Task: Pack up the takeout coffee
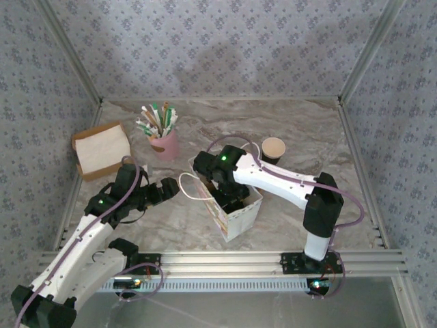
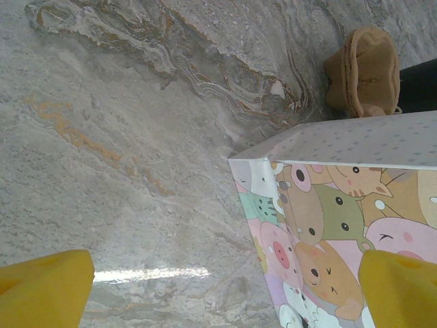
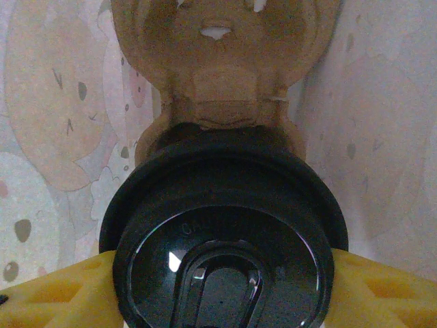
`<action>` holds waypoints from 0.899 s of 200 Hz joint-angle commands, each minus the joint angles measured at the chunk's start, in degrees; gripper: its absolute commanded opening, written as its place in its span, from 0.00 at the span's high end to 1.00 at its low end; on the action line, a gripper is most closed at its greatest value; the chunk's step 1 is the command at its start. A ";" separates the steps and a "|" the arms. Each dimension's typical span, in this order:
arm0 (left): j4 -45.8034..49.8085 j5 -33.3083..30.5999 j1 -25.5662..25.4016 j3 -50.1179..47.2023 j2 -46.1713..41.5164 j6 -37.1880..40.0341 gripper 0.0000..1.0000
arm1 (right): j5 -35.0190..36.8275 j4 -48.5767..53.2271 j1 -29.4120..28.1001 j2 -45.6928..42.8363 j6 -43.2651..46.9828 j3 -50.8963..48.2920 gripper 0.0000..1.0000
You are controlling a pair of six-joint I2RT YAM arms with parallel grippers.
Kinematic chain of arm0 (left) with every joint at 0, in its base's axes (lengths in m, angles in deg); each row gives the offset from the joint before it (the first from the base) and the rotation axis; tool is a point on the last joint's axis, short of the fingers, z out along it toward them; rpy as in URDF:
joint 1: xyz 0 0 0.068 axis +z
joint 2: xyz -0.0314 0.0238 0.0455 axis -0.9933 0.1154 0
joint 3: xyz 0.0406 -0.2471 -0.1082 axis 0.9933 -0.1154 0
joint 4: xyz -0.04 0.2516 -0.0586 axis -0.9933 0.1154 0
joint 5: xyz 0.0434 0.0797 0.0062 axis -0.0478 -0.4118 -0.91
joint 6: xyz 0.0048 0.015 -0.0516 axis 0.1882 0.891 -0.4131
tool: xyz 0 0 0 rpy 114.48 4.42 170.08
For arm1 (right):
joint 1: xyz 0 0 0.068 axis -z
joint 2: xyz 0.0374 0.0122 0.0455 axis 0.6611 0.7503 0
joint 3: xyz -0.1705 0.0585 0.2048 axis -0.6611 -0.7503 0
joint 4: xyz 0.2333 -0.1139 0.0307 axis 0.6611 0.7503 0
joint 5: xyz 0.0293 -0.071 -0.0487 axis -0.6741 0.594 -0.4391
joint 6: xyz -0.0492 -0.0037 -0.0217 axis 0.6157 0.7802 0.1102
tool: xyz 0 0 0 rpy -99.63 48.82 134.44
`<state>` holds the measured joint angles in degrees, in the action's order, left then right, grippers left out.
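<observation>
The takeout coffee (image 3: pixel 222 239) shows as a round black lid, seen from above inside the cartoon-printed paper bag (image 1: pixel 239 208). My right gripper (image 3: pixel 222 297) is shut on it, with a yellow finger (image 3: pixel 58 294) pressed against each side of the lid. A brown pulp cup carrier (image 3: pixel 225 61) lies in the bag just beyond the cup. In the top view the right gripper (image 1: pixel 229 195) reaches down into the bag's open mouth. My left gripper (image 1: pixel 167 190) hovers open beside the bag's left wall (image 2: pixel 341 225), its yellow fingertips (image 2: pixel 41 287) wide apart over the marble.
A dark-walled paper cup (image 1: pixel 273 149) stands behind the bag on the right. The pink cup of straws (image 1: pixel 162 137) and a cardboard box of napkins (image 1: pixel 101 149) sit at the back left. The bag's white handle (image 1: pixel 191 184) loops toward the left gripper.
</observation>
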<state>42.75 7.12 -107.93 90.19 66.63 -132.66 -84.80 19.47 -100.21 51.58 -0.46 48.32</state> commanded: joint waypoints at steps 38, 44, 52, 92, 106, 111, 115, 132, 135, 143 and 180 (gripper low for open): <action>-0.85 -0.70 -0.49 0.58 -0.19 0.29 0.01 | -0.05 2.46 0.22 1.48 1.01 0.30 0.34; -0.85 -0.72 -0.49 0.65 -0.24 0.23 0.01 | -0.06 2.54 0.28 1.43 0.97 0.38 0.34; -0.85 -0.76 -0.49 0.66 -0.25 0.25 0.01 | -0.09 2.52 0.22 1.44 1.01 0.39 0.34; -0.85 -0.75 -0.49 0.70 -0.25 0.29 0.01 | -0.19 3.06 0.26 1.69 1.06 0.73 0.34; -0.83 -0.72 -0.49 0.66 -0.32 0.30 0.01 | -0.46 3.32 0.25 1.87 1.14 0.81 0.34; -0.85 -0.76 -0.49 0.61 -0.25 0.28 0.01 | -0.49 3.50 0.27 1.92 1.22 0.83 0.34; -0.84 -0.72 -0.49 0.58 -0.25 0.24 0.01 | -0.45 3.64 0.21 1.98 1.27 0.91 0.34; -0.83 -0.61 -0.49 0.65 -0.21 0.17 0.01 | -0.78 4.16 0.21 2.35 1.56 1.09 0.34; -0.83 -0.61 -0.47 0.63 -0.27 0.20 0.01 | -0.79 4.25 0.21 2.44 1.75 1.17 0.34; -0.85 -0.61 -0.49 0.64 -0.29 0.23 0.00 | -0.81 4.59 0.22 2.62 2.05 1.43 0.34; -0.84 -0.63 -0.49 0.64 -0.34 0.31 0.01 | -1.14 5.67 0.17 3.18 2.62 2.31 0.34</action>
<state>42.75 7.12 -107.93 90.19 66.63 -132.66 -85.35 21.26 -100.21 52.80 0.76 49.64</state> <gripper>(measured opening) 0.994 0.662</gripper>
